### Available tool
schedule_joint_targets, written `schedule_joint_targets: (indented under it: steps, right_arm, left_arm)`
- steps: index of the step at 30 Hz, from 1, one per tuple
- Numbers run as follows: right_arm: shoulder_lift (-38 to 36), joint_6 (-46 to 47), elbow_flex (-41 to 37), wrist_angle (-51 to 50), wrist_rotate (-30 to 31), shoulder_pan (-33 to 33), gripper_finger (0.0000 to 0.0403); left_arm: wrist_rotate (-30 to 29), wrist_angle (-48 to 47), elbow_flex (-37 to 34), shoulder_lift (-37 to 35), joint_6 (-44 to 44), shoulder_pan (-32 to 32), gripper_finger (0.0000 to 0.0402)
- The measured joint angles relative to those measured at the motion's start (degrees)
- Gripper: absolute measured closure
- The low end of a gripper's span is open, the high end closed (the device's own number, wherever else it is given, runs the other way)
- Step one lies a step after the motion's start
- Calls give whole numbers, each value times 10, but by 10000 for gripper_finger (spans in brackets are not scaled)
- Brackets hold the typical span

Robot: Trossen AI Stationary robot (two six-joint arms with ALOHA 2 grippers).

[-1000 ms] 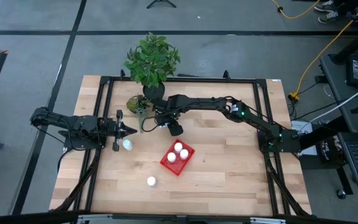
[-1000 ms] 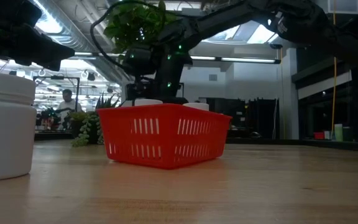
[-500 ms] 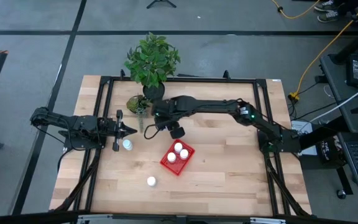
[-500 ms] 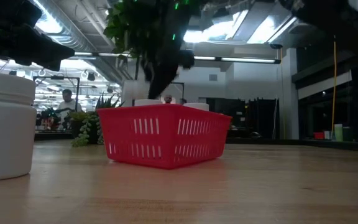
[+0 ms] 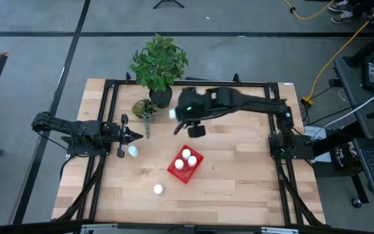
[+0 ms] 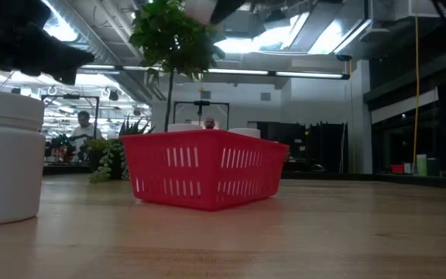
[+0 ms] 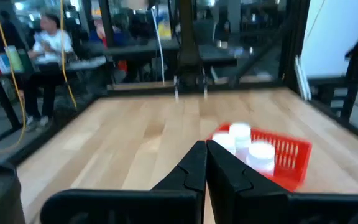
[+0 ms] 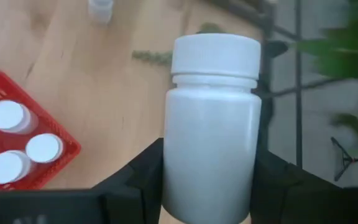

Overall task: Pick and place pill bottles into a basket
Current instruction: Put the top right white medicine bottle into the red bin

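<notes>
Since a second ago your right gripper (image 5: 174, 114) has lifted away from the spot beside the plant pot and swung up toward the upper middle of the high view, and it now carries a pill bottle (image 8: 211, 124) clamped between its two fingers, cap pointing away from the wrist. Nearest you in the low view, at the left edge of the frame, one loose bottle (image 6: 6, 155) stands upright on the table (image 5: 239, 175); in the high view it is the white dot (image 5: 158, 189) in the lower middle. Just past it, the red basket (image 5: 196, 166) sits at the centre of the table with three bottles (image 5: 186, 159) already inside, their caps showing above the rim in the low view. Left of the basket, your left gripper (image 5: 137, 136) waits with its fingers pressed together and holding nothing, and another loose bottle (image 5: 133, 151) stands just beside its tip. Farther back, the green plant (image 5: 159, 62) in its dark pot (image 5: 160, 96) stands at the table's far edge, upper middle of the frame. Beyond the table, in the low view, a person (image 6: 84, 124) shows far off at the left.
</notes>
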Motion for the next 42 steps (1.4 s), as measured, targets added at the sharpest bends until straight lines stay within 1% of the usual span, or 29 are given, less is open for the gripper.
schedule_joint_targets:
  steps: [3, 6, 8, 10, 13, 17, 20, 23, 25, 28, 30, 33, 42]
  right_arm:
    - [-42, 25, -10, -1, 6, 3, 240]
    - [-84, 47, -52, -1, 4, 5, 240]
    - [-119, 58, -109, 14, 4, 5, 240]
    - [-163, 65, -195, 70, 10, 5, 240]
    - [-229, 70, -346, 203, 6, 4, 240]
    - [-296, 63, -528, 435, -49, 11, 240]
    - [-315, 62, -629, 603, -100, 24, 240]
    - [-309, 43, -704, 746, -113, 39, 240]
    - [-295, 26, -739, 827, -115, 45, 240]
    - [-275, 24, -770, 896, -114, 49, 240]
    - [-268, 25, -775, 904, -112, 53, 240]
    - [-257, 24, -775, 902, -113, 63, 240]
    - [-258, 16, -775, 896, -113, 99, 240]
  left_arm:
    - [0, 16, 0, 0, 14, 0, 395]
    - [0, 16, 0, 0, 10, 0, 396]
    - [1, 16, 0, 0, 9, 0, 395]
    - [1, 15, 0, 0, 9, 0, 396]
    - [0, 15, 0, 0, 9, 0, 395]
    - [0, 24, 0, 0, 9, 0, 394]
    - [0, 48, 0, 0, 9, 0, 395]
    - [2, 80, 0, 0, 11, 0, 395]
    - [0, 116, 0, 0, 29, 0, 395]
    - [-14, 163, 0, 0, 44, 0, 396]
    - [-14, 181, 0, 0, 48, 0, 395]
    - [-14, 181, 0, 0, 50, 0, 393]
    - [-15, 181, 0, 0, 49, 0, 398]
